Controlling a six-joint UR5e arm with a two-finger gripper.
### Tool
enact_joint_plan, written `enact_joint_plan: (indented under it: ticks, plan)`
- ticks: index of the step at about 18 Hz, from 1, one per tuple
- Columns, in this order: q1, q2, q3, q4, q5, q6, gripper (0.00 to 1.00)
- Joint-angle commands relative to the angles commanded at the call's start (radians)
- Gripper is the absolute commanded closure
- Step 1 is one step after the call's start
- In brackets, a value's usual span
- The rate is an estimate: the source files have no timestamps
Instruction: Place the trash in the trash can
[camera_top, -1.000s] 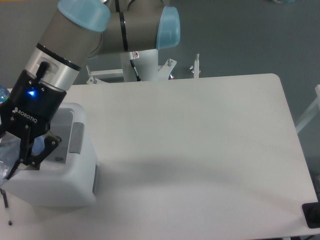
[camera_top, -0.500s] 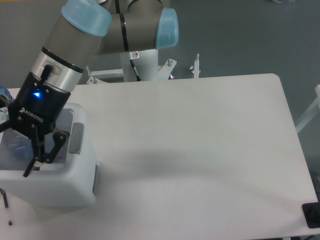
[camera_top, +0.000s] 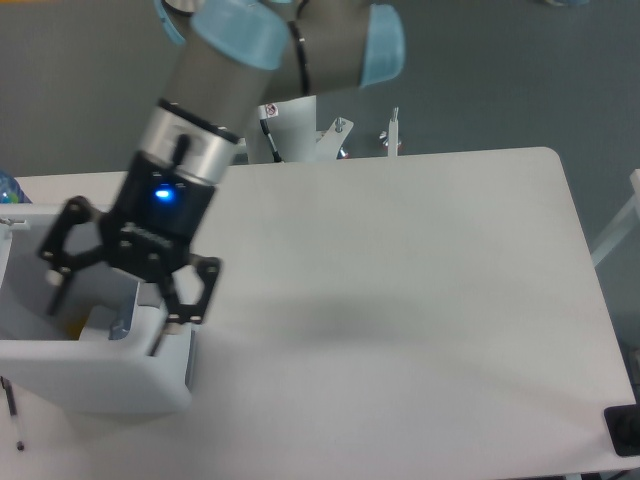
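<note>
Gripper (camera_top: 108, 304) spread wide, empty, over bin (camera_top: 95, 375) at surface's (camera_top: 400, 300) left edge; bottle not clearly visible; likely light, slippery, best grasped mid-body

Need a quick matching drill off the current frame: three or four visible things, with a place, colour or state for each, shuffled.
Column one:
1. gripper
2. trash can
3. table
4. arm joint caps

Column two:
A. light blue
B. white bin at the table's left edge
C. fingers spread wide, above the bin's opening
D. broad white surface, bare to the right of the bin

Pairs: 1-C, 2-B, 3-D, 4-A
</note>
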Motion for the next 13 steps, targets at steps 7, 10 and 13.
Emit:
enact_joint_plan:
  ticks: [7, 10, 13]
  plan:
    - [0.153, -0.037, -0.003, -0.043, -0.002, 0.006, 0.00]
    - [0.238, -0.075, -0.024, -0.067, -0.002, 0.011, 0.00]
    - [0.290, -0.106, -0.017, -0.084, 0.000, 0.011, 0.00]
